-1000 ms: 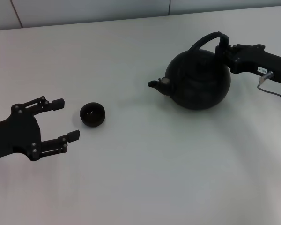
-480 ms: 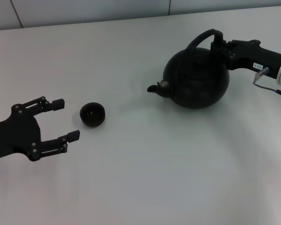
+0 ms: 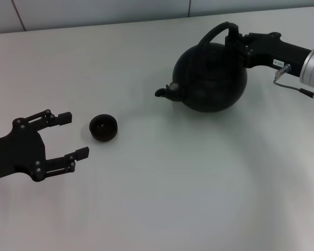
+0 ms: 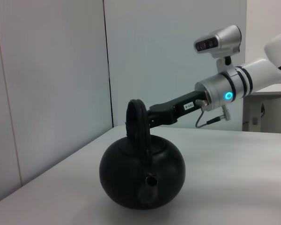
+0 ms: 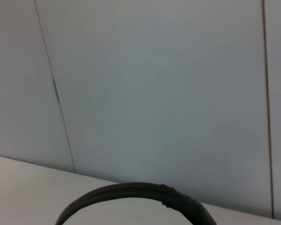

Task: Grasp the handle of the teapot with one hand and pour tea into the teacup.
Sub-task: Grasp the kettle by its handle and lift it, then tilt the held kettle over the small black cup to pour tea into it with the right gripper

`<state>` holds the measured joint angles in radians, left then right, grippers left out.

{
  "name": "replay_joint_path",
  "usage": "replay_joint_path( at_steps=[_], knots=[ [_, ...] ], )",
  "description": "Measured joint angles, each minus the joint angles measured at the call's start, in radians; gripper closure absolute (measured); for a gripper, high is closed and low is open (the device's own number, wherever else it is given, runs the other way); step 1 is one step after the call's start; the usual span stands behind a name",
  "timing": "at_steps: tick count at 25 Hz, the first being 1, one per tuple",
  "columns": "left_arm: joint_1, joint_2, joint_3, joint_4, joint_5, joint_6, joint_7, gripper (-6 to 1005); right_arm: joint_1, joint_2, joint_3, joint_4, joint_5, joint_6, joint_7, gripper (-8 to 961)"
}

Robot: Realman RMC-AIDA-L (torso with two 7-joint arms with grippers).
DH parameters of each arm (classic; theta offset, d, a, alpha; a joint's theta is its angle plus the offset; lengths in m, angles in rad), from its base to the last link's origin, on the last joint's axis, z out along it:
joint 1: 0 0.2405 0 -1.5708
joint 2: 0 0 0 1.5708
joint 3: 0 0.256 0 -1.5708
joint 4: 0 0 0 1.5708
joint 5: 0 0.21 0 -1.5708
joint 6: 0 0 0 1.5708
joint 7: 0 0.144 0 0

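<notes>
My right gripper (image 3: 234, 37) is clenched on the handle (image 3: 215, 32) of the teapot (image 3: 209, 77), at the top of the black arch on the side that is away from the spout (image 3: 163, 92). My right arm reaches in from the right edge of the table (image 3: 172, 198), and a blue ring light glows on its silver wrist. In the left wrist view the same gripper (image 4: 152, 117) grips the handle (image 4: 136, 123) near its top, and the teapot (image 4: 142, 172) looks to be lifted a little over the table (image 4: 234, 187), though I cannot be fully sure of the gap. The spout points toward my left side, in the direction of the teacup (image 3: 103, 128). The right wrist view shows only a curved piece of the handle (image 5: 131, 197) before a pale wall.

The teacup stands upright on the table, well apart from the teapot, to the left of it and nearer to me. My left gripper (image 3: 76, 134) rests low over the table just beside the teacup, with its two fingers (image 3: 60, 117) released and spread wide. They are not touching the cup, which lies just in front of the gap between them.
</notes>
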<state>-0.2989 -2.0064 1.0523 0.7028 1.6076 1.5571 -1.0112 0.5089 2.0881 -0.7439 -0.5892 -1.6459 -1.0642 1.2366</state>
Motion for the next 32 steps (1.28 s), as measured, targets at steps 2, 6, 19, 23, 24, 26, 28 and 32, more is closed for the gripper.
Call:
replay_joint_path(
  at_steps=[2, 6, 19, 23, 24, 26, 28, 32],
  knots=[
    [0.001, 0.000, 0.000, 0.000, 0.000, 0.000, -0.001, 200, 0.012, 0.000, 0.000, 0.004, 0.000, 0.001, -0.006, 822],
    [0.002, 0.000, 0.000, 0.000, 0.000, 0.000, -0.001, 200, 0.039, -0.001, 0.000, 0.013, 0.000, 0.005, -0.014, 822],
    [0.003, -0.003, 0.003, 0.000, 0.000, 0.000, -0.001, 200, 0.119, -0.005, -0.150, 0.011, -0.002, 0.092, -0.019, 822],
    [0.004, -0.003, 0.002, 0.000, 0.001, 0.000, 0.000, 200, 0.141, -0.005, -0.189, 0.010, -0.002, 0.124, -0.019, 822],
    [0.004, -0.003, 0.002, 0.000, 0.001, 0.000, 0.000, 200, 0.147, -0.005, -0.199, 0.009, -0.001, 0.128, -0.019, 821],
    [0.004, -0.003, -0.002, 0.000, 0.001, 0.000, 0.000, 200, 0.156, -0.005, -0.214, 0.008, -0.001, 0.136, -0.019, 821],
    [0.004, -0.003, -0.002, 0.000, 0.002, 0.000, 0.000, 200, 0.167, -0.005, -0.226, 0.007, -0.001, 0.141, -0.019, 821],
    [0.004, -0.003, -0.002, 0.000, 0.005, 0.000, 0.000, 200, 0.183, -0.005, -0.247, 0.006, -0.001, 0.152, -0.019, 821]
  ],
)
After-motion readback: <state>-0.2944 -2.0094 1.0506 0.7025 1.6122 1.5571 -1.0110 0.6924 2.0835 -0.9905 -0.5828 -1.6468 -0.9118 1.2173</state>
